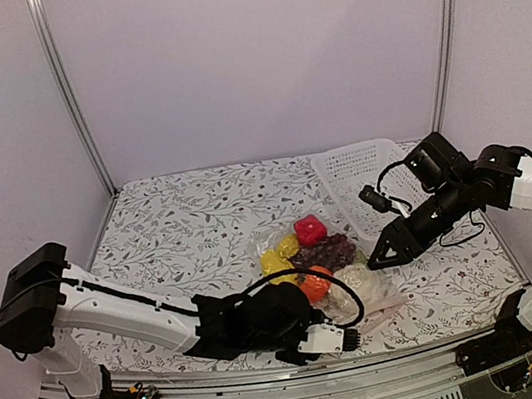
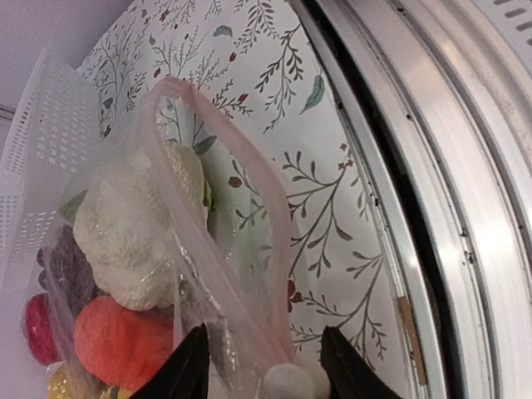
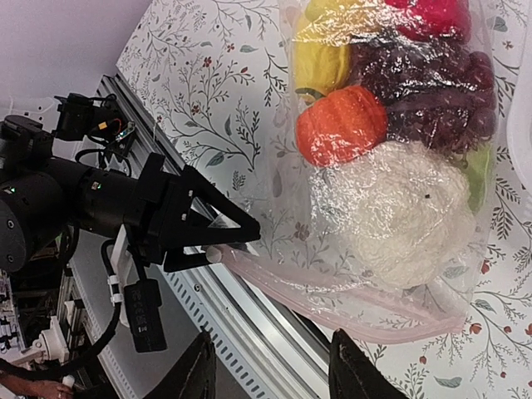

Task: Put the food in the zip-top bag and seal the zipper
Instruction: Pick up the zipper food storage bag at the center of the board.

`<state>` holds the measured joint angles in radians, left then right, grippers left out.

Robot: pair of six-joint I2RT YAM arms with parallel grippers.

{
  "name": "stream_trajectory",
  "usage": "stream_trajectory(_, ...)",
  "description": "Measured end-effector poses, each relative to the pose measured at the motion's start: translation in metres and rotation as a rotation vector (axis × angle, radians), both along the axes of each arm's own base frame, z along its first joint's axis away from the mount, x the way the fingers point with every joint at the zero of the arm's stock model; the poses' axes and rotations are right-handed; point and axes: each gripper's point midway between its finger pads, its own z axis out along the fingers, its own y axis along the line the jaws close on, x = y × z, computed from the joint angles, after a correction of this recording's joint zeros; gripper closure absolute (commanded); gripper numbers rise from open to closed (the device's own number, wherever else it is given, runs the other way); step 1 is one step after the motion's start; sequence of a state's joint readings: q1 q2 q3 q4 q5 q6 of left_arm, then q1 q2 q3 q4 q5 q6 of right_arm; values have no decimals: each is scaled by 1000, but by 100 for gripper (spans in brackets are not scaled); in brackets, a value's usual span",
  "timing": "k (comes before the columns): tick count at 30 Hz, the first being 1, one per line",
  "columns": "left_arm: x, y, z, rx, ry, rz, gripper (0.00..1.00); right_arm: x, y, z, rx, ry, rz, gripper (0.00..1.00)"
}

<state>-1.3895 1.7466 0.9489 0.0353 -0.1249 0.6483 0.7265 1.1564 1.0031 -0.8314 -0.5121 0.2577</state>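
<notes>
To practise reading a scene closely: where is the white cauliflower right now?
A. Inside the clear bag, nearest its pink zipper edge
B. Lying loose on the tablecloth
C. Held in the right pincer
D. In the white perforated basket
A: in the right wrist view the white cauliflower lies under the plastic of the clear bag, next to the pink zipper edge, with the orange pumpkin beyond it.

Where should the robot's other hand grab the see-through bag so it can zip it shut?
Probably the free far end of the zipper, the pale pink strip along the zip-top bag's mouth. The left pincer is at one end of it. The right pincer, open, could come from above onto the flat strip, clear of the bulging cauliflower.
</notes>
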Motion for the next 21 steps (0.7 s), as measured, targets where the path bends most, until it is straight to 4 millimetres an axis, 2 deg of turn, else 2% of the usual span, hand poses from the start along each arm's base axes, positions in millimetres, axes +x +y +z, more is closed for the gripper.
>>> stream_trajectory(2,11,-2,-5,0,-48,42,72,0,0,0,0,0,0,55)
stream_trajectory(5,27,-5,-1,-24,-121,103,84,0,0,0,1,0,0,55)
stream_trajectory(8,38,-8,7,-59,-149,149,90,0,0,0,3,0,2,55)
stream_trajectory(12,47,-18,25,-105,-95,196,94,1,0,8,2,-14,7,56)
stream_trajectory(14,54,-27,40,-138,-42,222,95,4,2,25,15,-43,8,57)
stream_trajectory(17,67,-38,68,-193,53,261,97,12,7,64,63,-120,14,59)
stream_trajectory(19,77,-41,87,-229,126,295,98,15,10,86,93,-164,18,59)
stream_trajectory(21,86,-39,105,-268,208,329,99,17,11,98,110,-189,22,59)
